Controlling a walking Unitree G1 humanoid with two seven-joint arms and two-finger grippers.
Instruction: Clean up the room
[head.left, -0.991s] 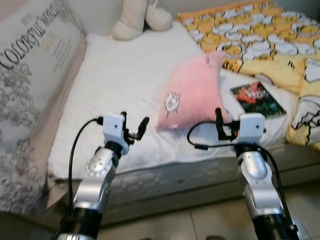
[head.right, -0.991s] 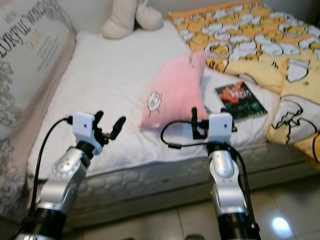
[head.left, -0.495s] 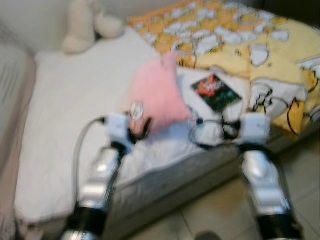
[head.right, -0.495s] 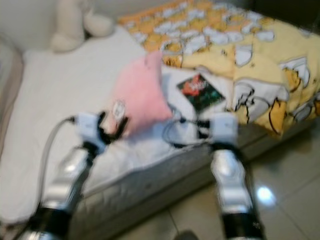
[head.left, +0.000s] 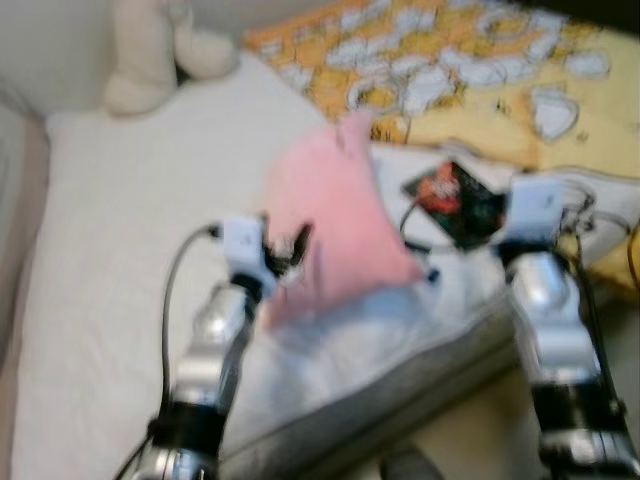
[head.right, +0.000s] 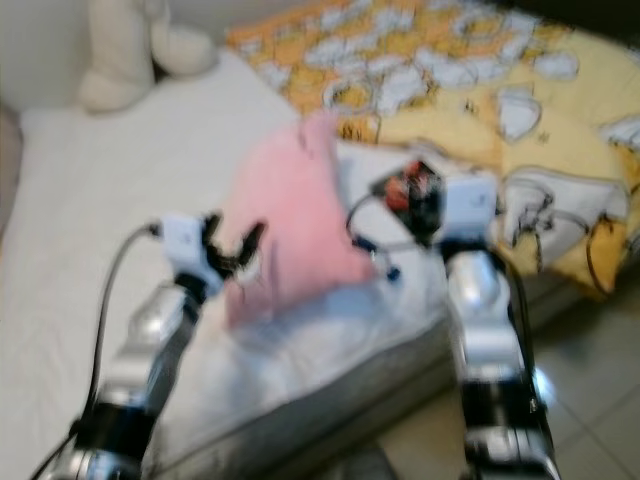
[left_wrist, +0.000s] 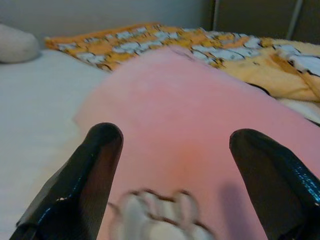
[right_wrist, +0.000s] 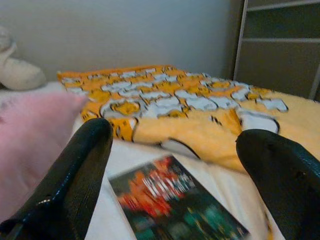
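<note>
Left end effector: two black fingers spread wide, holding nothing, poised at the near edge of the pink pillow; in the left wrist view the pillow lies between the fingers. Right end effector: fingers likewise spread apart, empty, raised over the book, which the right wrist view shows lying flat between them. Pink pillow: soft, fuzzy, plain rose colour, with a small white motif near its near end, blurred; lies on the white sheet of the bed, about mid-bed, its far corner touching the blanket. Book: thin, dark cover with red-orange and green print, lying on the sheet just beside the pillow, at the blanket's edge. Blanket: yellow and orange with white cartoon figures, rumpled, covering the bed's right part. Plush toy: cream-coloured, at the far end of the bed by the wall. Floor: pale tile, beside the bed at right. Head views are blurred.
</note>
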